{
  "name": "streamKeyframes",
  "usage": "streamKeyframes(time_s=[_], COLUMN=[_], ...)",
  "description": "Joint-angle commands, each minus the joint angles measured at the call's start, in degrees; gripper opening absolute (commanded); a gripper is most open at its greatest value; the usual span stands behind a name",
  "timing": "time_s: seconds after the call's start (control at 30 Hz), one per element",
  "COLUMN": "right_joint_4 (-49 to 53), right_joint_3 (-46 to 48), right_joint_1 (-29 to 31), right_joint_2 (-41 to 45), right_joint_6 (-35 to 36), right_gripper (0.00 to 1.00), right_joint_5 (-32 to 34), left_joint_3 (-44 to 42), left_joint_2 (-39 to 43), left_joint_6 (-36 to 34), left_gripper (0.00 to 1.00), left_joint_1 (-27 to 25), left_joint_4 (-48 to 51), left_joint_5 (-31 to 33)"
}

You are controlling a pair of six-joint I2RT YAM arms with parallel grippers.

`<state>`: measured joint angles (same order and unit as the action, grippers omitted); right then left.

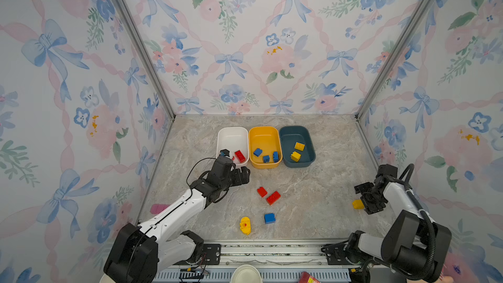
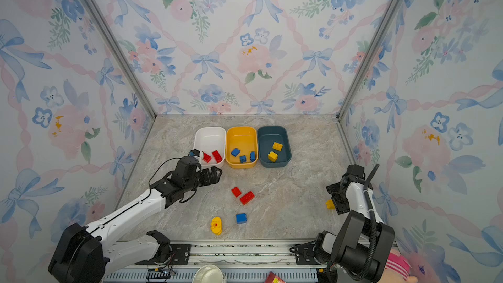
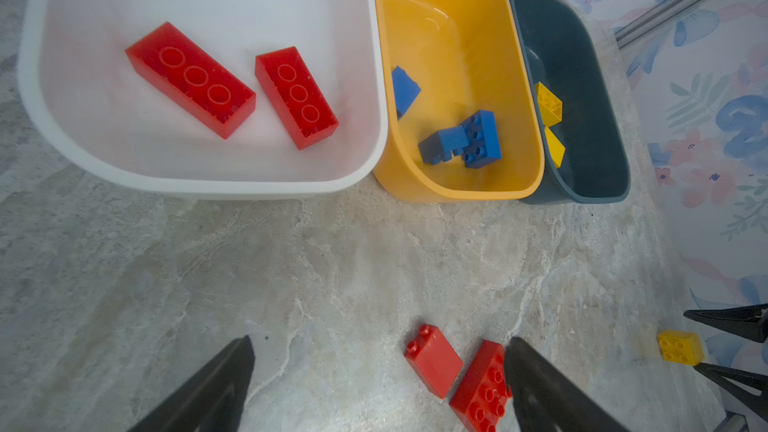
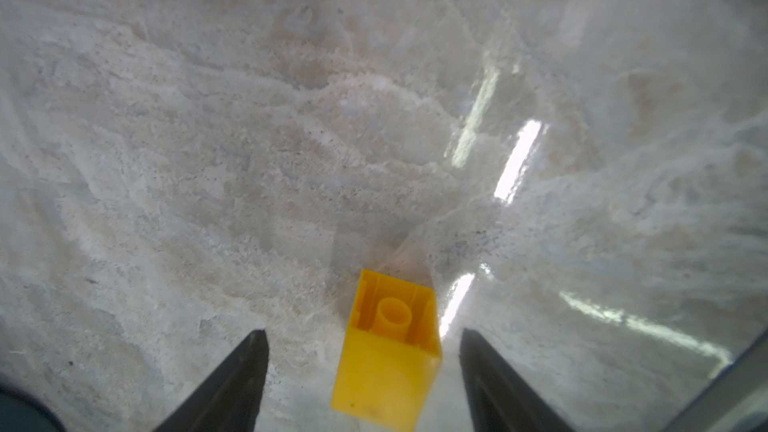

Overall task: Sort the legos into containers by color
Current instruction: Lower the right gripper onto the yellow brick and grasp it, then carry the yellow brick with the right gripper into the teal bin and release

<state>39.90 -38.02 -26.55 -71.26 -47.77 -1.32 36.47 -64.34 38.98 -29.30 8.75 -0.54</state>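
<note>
Right hand straddles the yellow brick, jaws apart, seemingly not touching; next, close squarely. Left hand gapes empty.

Red legos were found in white tub, blue legos in yellow tub, yellow legos in teal tub; five were seen loose.

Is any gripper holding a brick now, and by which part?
Nothing is held. The right gripper straddles a yellow brick, gaps on both sides; the left gripper is open and empty.
</note>
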Motion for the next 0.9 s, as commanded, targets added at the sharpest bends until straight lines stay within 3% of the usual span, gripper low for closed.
streamKeyframes(time_s=[0.0, 0.53, 0.87], right_joint_4=[-0.6, -3.8, -0.2], right_joint_3=[1.8, 2.0, -2.5], right_joint_1=[-0.1, 0.9, 6.7], right_joint_2=[-0.7, -2.4, -0.1], right_joint_6=[-1.1, -0.5, -0.4], right_gripper=[0.71, 0.36, 0.29], right_joint_5=[0.1, -0.5, 0.0], left_joint_3=[-0.9, -2.1, -3.4], left_joint_2=[0.1, 1.8, 4.0], left_joint_6=[0.2, 1.4, 2.2], left_gripper=[0.96, 0.96, 0.96], left_joint_1=[-0.3, -0.4, -0.4], left_joint_4=[-0.5, -0.4, -0.4], left_joint_5=[-0.3, 0.1, 0.0])
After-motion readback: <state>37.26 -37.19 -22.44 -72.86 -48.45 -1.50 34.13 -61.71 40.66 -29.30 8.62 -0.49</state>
